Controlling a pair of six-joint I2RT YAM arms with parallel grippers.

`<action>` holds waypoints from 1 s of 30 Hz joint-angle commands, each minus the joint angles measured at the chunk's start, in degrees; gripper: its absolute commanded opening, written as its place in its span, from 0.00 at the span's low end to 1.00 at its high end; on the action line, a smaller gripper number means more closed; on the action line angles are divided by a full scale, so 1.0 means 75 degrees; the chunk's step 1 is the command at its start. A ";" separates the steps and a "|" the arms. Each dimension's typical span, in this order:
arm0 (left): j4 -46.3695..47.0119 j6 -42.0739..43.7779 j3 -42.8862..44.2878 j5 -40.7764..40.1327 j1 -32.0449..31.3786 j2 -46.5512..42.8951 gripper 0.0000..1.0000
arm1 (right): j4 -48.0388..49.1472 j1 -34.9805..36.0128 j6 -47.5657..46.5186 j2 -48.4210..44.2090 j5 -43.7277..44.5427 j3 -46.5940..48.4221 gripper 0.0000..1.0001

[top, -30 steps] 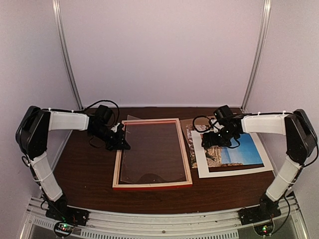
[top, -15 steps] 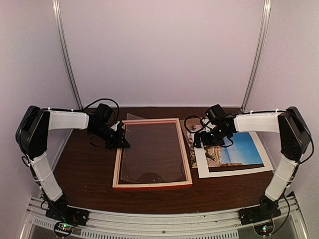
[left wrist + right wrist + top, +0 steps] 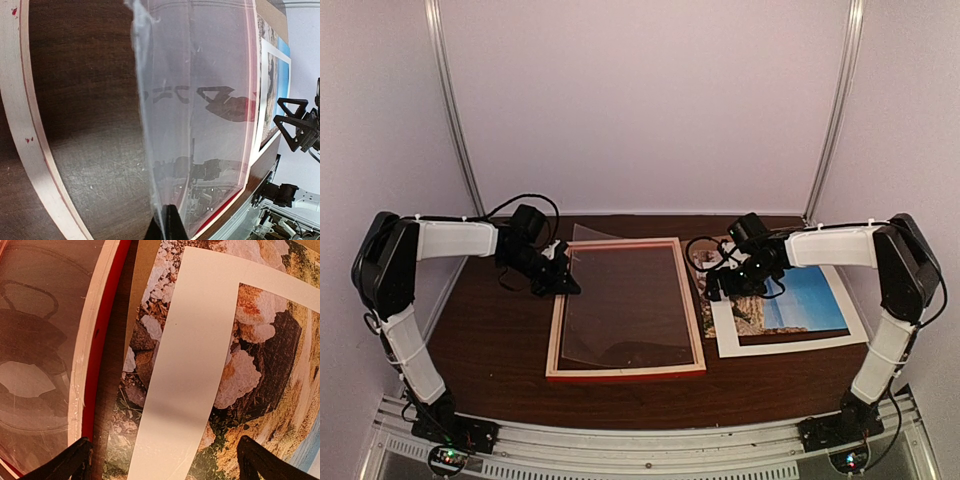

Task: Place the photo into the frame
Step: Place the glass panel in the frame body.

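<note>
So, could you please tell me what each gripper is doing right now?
Left gripper: closed on the clear sheet.
Right gripper: open, holding nothing.

Flat on the table (image 3: 490, 350) between left tool (image 3: 565, 284) and right tool (image 3: 718, 285): frame (image 3: 625, 372), with clear sheet (image 3: 620, 320) askew over it, sheet's left edge at the left tool. Beneath the right tool and out to its right: mat (image 3: 790, 345) over photo (image 3: 802, 303), just beside the frame's right rail.
</note>
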 commanded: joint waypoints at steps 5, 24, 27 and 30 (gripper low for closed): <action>-0.0322 0.0345 0.0344 -0.0182 0.0070 0.0187 0.00 | 0.0027 0.0045 0.0004 0.0122 0.0088 0.0235 1.00; -0.0532 0.0472 0.0334 -0.0273 0.0072 0.0227 0.00 | -0.0016 0.0066 -0.0002 0.0159 0.0106 0.0239 1.00; -0.0537 0.0483 0.0334 -0.0294 0.0079 0.0235 0.00 | -0.0030 0.0069 -0.0021 0.0133 0.0111 0.0238 1.00; -0.0539 0.0496 0.0312 -0.0304 0.0082 0.0232 0.00 | -0.0040 0.0069 -0.0015 0.0125 0.0125 0.0226 1.00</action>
